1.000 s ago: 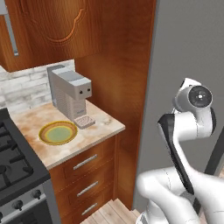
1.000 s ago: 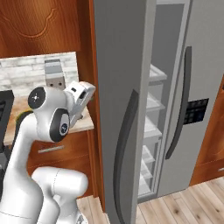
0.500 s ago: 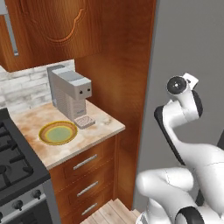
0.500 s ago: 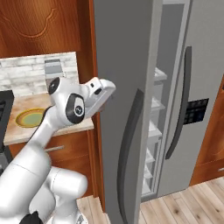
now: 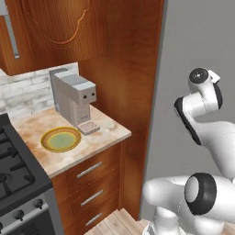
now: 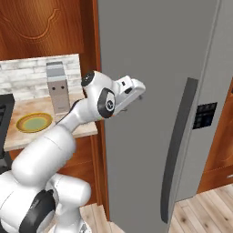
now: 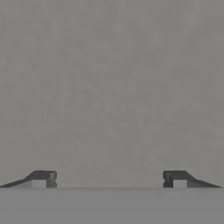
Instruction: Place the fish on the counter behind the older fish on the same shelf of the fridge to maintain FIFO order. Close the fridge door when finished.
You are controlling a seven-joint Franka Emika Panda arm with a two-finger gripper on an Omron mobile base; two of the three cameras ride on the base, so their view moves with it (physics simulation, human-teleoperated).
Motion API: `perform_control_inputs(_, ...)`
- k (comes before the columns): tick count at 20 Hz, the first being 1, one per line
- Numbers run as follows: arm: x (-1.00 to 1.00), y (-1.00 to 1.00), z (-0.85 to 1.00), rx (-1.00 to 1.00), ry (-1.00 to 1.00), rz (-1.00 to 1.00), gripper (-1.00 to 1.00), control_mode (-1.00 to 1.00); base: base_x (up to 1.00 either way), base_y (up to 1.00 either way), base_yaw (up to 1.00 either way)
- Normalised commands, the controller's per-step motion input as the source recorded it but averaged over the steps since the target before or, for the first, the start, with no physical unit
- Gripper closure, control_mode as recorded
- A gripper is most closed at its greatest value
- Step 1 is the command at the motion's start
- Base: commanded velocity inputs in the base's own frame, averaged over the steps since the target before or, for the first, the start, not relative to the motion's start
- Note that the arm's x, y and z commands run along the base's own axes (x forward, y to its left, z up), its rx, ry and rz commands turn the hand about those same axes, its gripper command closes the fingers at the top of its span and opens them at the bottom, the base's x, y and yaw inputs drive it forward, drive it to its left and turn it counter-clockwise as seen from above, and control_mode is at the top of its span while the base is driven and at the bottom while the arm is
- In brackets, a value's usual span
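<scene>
The fridge door (image 6: 150, 136), a tall grey panel with a dark curved bar handle (image 6: 175, 150), stands across the fridge front with no interior showing. My gripper (image 6: 140, 92) is at the door's upper part, right up against its face. In the hand view the gripper (image 7: 109, 179) is open, its fingertips (image 7: 43, 178) wide apart with nothing between them and plain grey metal ahead. The door also shows as a grey panel (image 5: 197, 50) in the left base view. The fish is out of view. The counter (image 5: 108, 133) lies to the left.
On the counter sit an empty yellow-green plate (image 5: 61, 139) and a grey coffee machine (image 5: 73, 98). A black gas stove (image 5: 18, 179) adjoins it at the left. The fridge's second door (image 6: 218, 91) carries a dark dispenser panel (image 6: 205, 116). Wooden drawers (image 5: 89, 183) are below the counter.
The fridge door has swung from ajar, with white shelves showing, to covering the interior. My arm has reached forward with it, the hand staying against the door.
</scene>
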Motion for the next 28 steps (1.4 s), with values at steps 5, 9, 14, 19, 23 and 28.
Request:
perform_control_inputs(5,0.14,-0.59,0.00,0.18,-0.15,0.10,-1.00,-1.00,0.00,0.00,0.00)
perform_control_inputs(9,0.08,-0.23,0.00,0.19,-0.22,0.26,-1.00,-1.00,0.00,0.00,0.00)
perform_control_inputs(14,0.14,-0.05,0.00,0.21,-0.21,0.27,-1.00,-1.00,0.00,0.00,0.00)
perform_control_inputs(19,0.31,0.00,0.00,0.21,-0.19,0.29,-1.00,-1.00,0.00,0.00,0.00)
perform_control_inputs(23,0.38,0.00,0.00,0.18,-0.16,0.27,-1.00,-1.00,0.00,0.00,0.00)
perform_control_inputs(28,0.22,0.00,0.00,0.15,-0.10,0.22,-1.00,-1.00,0.00,0.00,0.00)
